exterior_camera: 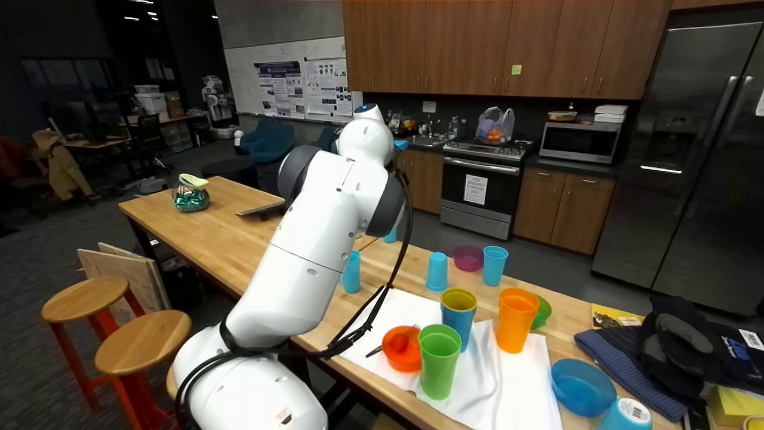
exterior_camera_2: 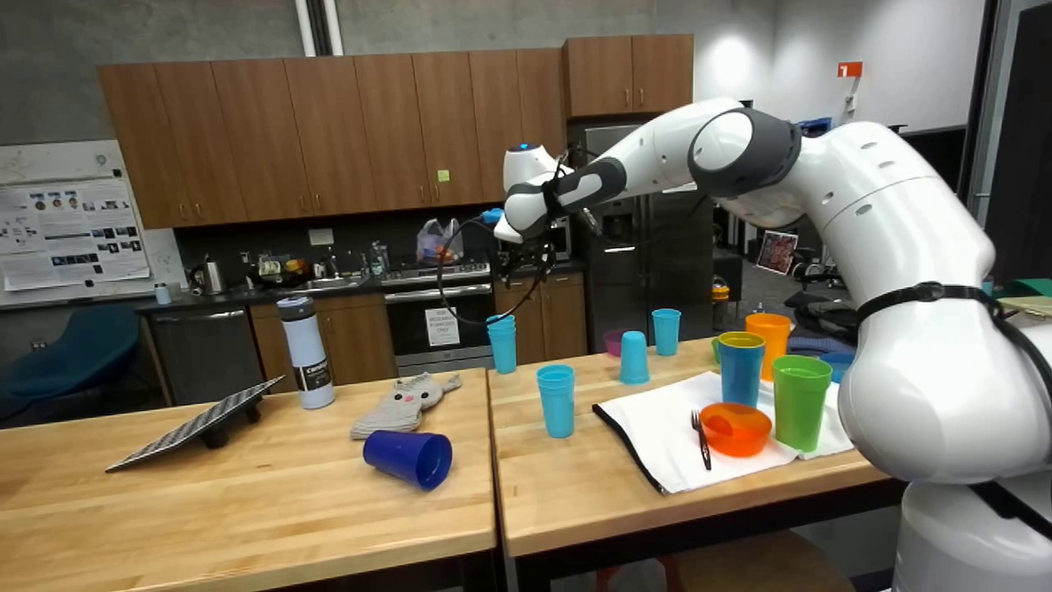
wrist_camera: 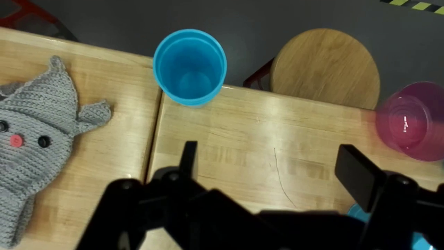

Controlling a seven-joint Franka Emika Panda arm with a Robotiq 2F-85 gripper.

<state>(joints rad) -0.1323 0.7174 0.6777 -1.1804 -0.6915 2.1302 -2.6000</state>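
Light-blue plastic cup stack (wrist_camera: 189, 67), mouth up, stands upper centre of the wrist view, at the far edge of the pale wooden worktop (wrist_camera: 239, 139), close beside the worktop seam (wrist_camera: 153, 135); in an exterior view it shows near mid-frame. Black two-fingered end effector (wrist_camera: 267, 158): released, fingers spread wide, bare wood visible between them; it hovers over the worktop, apart from the stack. Grey knitted toy (wrist_camera: 38, 166) with black button eyes and pink button nose lies at left of the wrist view, left of the seam. Translucent magenta plastic bowl (wrist_camera: 404, 121) sits at the right edge of frame; round wooden stool (wrist_camera: 324, 67) stands beyond the worktop, upper right. Light-blue object (wrist_camera: 357, 211), lower right: mostly hidden behind one finger, kind cannot be told. In an exterior view, dark-blue plastic cup (exterior_camera_2: 407, 458) lies on its side, lower left of centre; orange plastic bowl (exterior_camera_2: 735, 428) and black fork (exterior_camera_2: 704, 450) rest on white cloth (exterior_camera_2: 649, 419), right of centre, tall green plastic cup (exterior_camera_2: 802, 403) upright beside the bowl.
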